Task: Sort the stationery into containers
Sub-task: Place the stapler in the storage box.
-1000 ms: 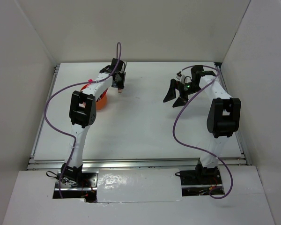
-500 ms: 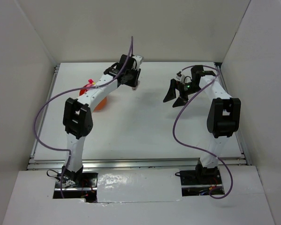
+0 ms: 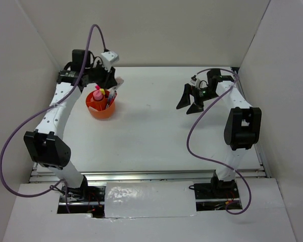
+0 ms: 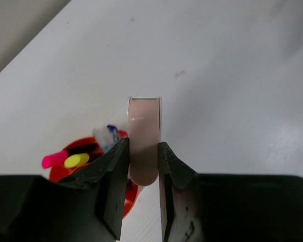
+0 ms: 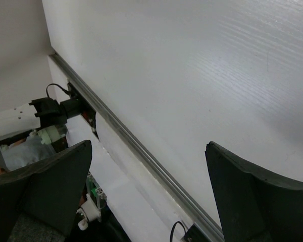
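Working out from the near edge of the table (image 3: 151, 143), the first thing you meet on the right side is your right gripper (image 3: 190, 104). It hangs over the far-right part of the surface, released, with its 2 dark fingers (image 5: 45, 186) spread wide and nothing between them. Its wrist camera shows bare white table and a metal rail (image 5: 131, 143) along an edge.

About level with it on the left side, near the far-left corner, the orange tub (image 3: 98, 114) stands upright with several pieces on end inside. You can see a pink highlighter (image 4: 53, 161), a yellow-capped highlighter (image 4: 76, 160) touching it, and a blue pen (image 4: 111, 131) just beside them.

A little farther out, your left gripper (image 4: 143, 148) is clenched on the pale tape ring (image 4: 144, 118), with 1 finger pressed on each flat side. The ring is upright, edge-on to the wrist camera and lifted off the table. From above, this gripper hangs at the tub's far-right rim. You cannot tell whether the ring is over a compartment or just outside the wall.
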